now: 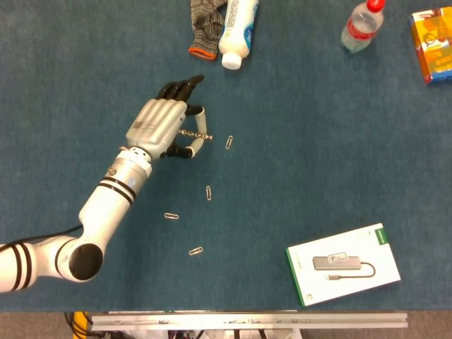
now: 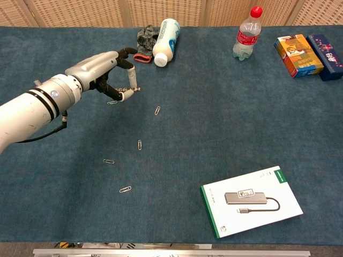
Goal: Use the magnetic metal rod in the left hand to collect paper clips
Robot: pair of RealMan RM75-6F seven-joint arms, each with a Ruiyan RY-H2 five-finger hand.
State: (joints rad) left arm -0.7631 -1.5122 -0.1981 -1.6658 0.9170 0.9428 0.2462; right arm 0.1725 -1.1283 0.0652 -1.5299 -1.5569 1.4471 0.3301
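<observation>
My left hand hovers over the blue table's left half and pinches a short metal rod whose tip points right. A paper clip lies just right of the rod's tip, apart from it. Another clip lies below it, a third further left. One more clip is nearest the front edge. In the chest view a clip shows just under the hand. My right hand is out of both views.
A white bottle lies by a grey glove at the back. A water bottle stands further right, coloured boxes at the far right. A white adapter box lies front right.
</observation>
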